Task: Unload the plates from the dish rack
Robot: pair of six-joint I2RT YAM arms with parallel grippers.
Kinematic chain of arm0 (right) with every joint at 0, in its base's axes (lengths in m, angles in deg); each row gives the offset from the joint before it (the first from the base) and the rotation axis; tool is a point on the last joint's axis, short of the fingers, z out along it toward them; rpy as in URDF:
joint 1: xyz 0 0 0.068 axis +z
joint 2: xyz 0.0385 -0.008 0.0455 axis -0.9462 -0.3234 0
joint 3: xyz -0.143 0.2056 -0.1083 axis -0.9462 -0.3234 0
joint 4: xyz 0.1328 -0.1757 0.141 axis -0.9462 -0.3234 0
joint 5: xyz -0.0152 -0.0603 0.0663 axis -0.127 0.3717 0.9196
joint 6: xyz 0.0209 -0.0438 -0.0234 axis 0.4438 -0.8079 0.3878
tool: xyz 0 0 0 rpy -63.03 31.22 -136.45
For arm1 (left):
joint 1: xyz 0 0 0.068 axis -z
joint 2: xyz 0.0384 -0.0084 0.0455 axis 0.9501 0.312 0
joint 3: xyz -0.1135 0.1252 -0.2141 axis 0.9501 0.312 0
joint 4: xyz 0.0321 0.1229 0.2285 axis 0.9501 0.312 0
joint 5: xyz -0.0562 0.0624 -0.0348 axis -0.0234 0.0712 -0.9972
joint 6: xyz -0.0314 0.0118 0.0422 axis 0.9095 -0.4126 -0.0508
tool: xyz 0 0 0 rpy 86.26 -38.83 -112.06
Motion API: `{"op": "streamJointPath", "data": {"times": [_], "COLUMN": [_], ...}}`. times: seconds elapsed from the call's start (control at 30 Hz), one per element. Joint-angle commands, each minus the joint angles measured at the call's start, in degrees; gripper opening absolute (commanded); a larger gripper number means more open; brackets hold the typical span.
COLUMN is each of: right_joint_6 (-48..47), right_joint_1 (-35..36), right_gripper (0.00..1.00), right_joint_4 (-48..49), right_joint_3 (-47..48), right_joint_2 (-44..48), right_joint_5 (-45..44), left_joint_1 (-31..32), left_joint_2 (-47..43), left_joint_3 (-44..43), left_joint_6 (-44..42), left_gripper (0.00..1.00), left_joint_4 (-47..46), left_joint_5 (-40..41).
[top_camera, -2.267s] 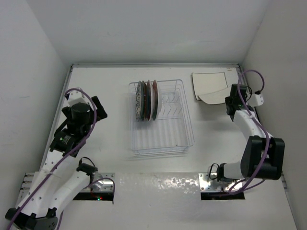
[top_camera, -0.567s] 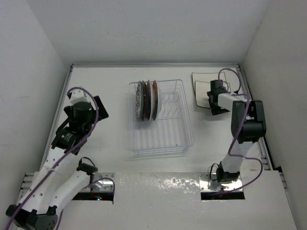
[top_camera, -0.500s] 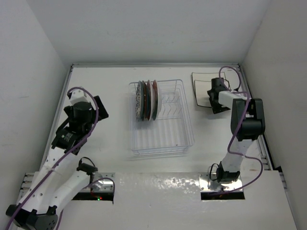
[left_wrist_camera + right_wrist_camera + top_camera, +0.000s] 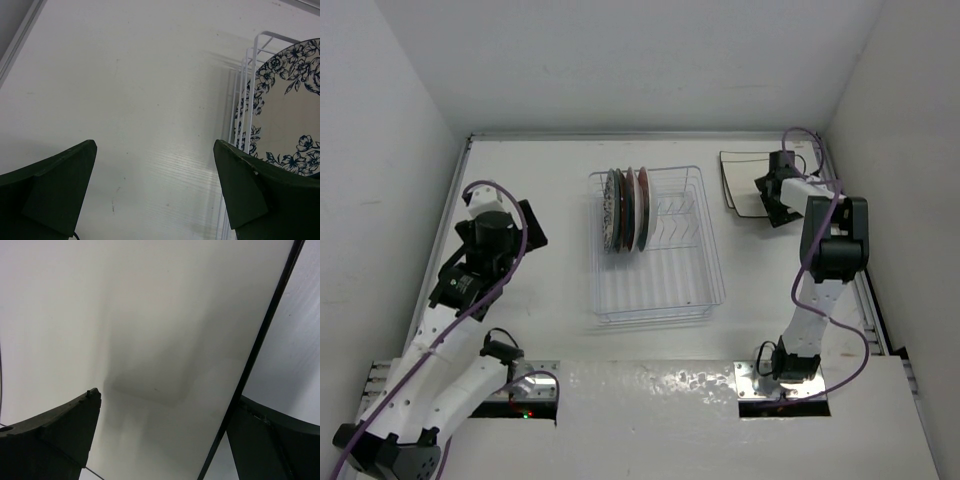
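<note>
White desk (image 4: 520, 150) carrying 1 white wire dish rack (image 4: 665, 285) at centre, with about 6 round plates (image 4: 626, 210) upright in the prongs at its far-left end, the floral plate (image 4: 287, 125) outermost. To the right, apart from the rack, dark-edged square white plates (image 4: 745, 175) lie flat on the desk. Over them the right gripper (image 4: 165, 400) is spread wide and empty; the left gripper (image 4: 154, 150), likewise wide and empty, is left of the rack.

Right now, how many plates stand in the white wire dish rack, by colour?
White round plate with dark floral pattern: 1
Dark teal speckled round plate: 1
Red-and-teal patterned round plate: 1
Other round plates: about 3
Total in the white wire dish rack: about 6
</note>
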Motion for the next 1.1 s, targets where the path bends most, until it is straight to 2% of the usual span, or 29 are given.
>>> {"op": "streamJointPath", "data": {"times": [0.0, 0.27, 0.8, 1.07], "right_joint_6": [5.0, 12.1, 17.2, 23.2], "right_joint_1": [0.2, 0.4, 1.5, 2.3], "right_gripper": [0.99, 0.99, 0.99, 0.99], "right_joint_4": [1.5, 3.9, 4.9, 8.2], "right_joint_3": [-2.6, -2.4, 2.3, -4.7], "right_joint_2": [-1.4, -2.4, -7.0, -4.5], "right_joint_5": [3.3, 4.3, 6.8, 7.5], "left_joint_1": [0.0, 0.0, -0.1, -0.1], "left_joint_2": [0.2, 0.6, 1.3, 1.4], "left_joint_3": [-0.1, -0.1, -0.1, -0.2], "left_joint_6": [-0.5, -0.5, -0.6, -0.8], "left_gripper": [1.00, 1.00, 1.00, 1.00], "left_joint_4": [-1.9, -2.0, -2.0, -2.1], "left_joint_5": [-0.5, -0.5, -0.7, -1.1]}}
